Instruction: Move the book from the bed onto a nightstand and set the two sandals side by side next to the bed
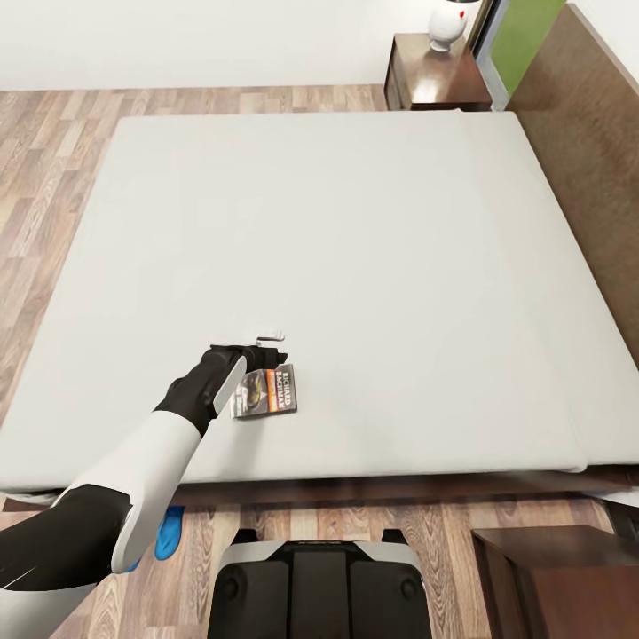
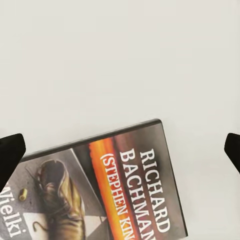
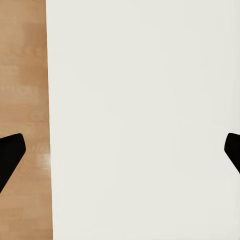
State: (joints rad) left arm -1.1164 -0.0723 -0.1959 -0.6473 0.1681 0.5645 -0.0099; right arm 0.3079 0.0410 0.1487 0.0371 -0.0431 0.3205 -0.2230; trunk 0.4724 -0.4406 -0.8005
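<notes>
The book (image 1: 269, 391) lies flat on the bed's pale mattress (image 1: 355, 248), close to its near edge. Its dark cover with the orange band and white lettering is plain in the left wrist view (image 2: 125, 190). My left gripper (image 1: 259, 355) hovers just over the book's far edge, open, its dark fingertips (image 2: 10, 155) wide apart with the book below them. One blue sandal (image 1: 169, 531) lies on the floor by the bed's near side, partly hidden behind my left arm. My right gripper (image 3: 120, 150) is open and holds nothing, facing a white surface beside a wood-coloured strip.
A dark nightstand (image 1: 435, 75) with a white lamp (image 1: 448, 22) stands at the far side, by the headboard (image 1: 586, 133). A second dark nightstand (image 1: 555, 577) stands at the near right. My base (image 1: 315, 586) sits against the bed's near edge. Plank floor (image 1: 53, 177) lies to the left.
</notes>
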